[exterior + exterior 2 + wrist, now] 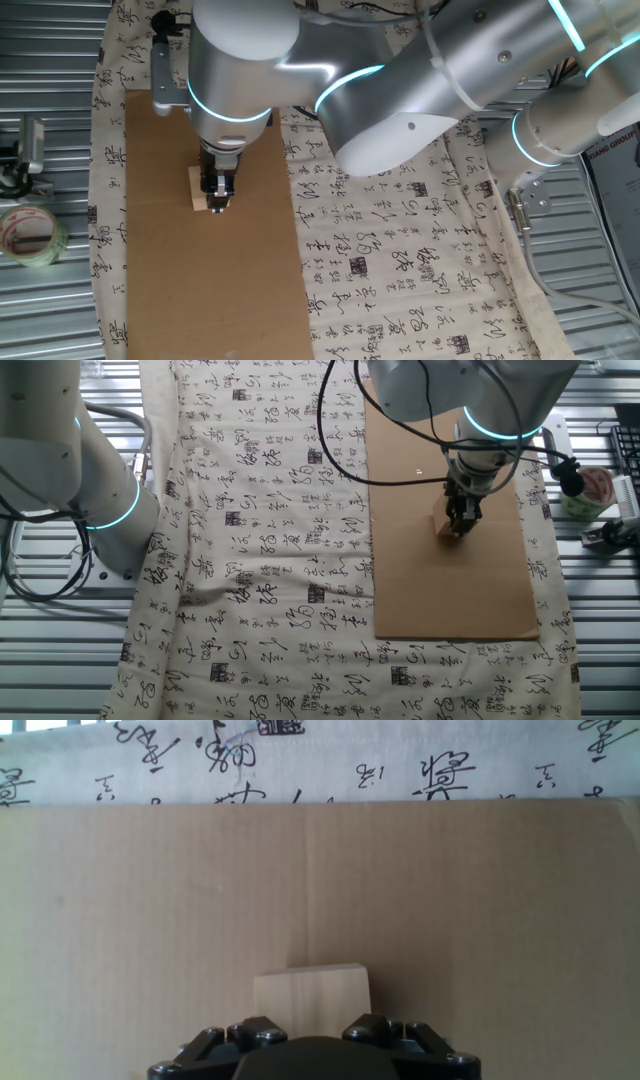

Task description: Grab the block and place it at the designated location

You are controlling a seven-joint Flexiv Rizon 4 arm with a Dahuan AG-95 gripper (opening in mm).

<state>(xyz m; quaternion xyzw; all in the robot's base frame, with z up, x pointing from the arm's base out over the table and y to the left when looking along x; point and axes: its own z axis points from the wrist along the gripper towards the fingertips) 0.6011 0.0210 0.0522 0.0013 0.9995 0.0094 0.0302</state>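
Note:
The block [198, 189] is a small pale tan wooden cube resting on the brown cardboard sheet [210, 290]. My gripper [218, 197] stands straight down over it, its fingers on both sides of the cube and closed to its width. In the other fixed view the gripper [460, 525] hides most of the block [443, 526]. In the hand view the block [312, 998] sits just ahead of the black gripper body, on the cardboard [150, 900]. The drawn circle of the designated location does not show in any view.
A tape roll [28, 235] lies on the metal table left of the cloth, also in the other fixed view [592, 490]. A printed cloth [400, 260] lies under the cardboard. The arm's big links [400, 90] hang above the cloth.

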